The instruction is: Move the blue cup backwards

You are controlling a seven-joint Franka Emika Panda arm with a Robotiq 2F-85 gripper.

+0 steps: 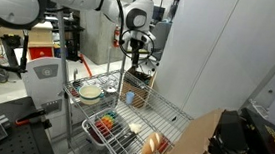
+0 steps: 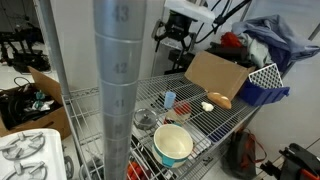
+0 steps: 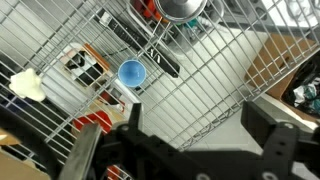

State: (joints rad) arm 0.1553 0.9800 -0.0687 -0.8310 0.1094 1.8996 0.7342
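Observation:
The blue cup [image 3: 131,73] is a small round teal-blue cup standing upright on the wire shelf [image 3: 210,70]. It also shows in an exterior view [image 2: 169,98], behind the cream round dish [image 2: 173,143]. My gripper [image 3: 200,125] is open and empty, its two dark fingers framing bare wire grid. In both exterior views the gripper [image 1: 135,49] [image 2: 178,40] hangs well above the shelf, apart from the cup.
A metal bowl [image 3: 180,8] lies near the cup. A cardboard box [image 2: 215,75] and a blue basket [image 2: 262,85] stand at one end of the shelf. A dish rack [image 1: 108,125] holds colourful items. A thick grey post [image 2: 120,80] blocks part of an exterior view.

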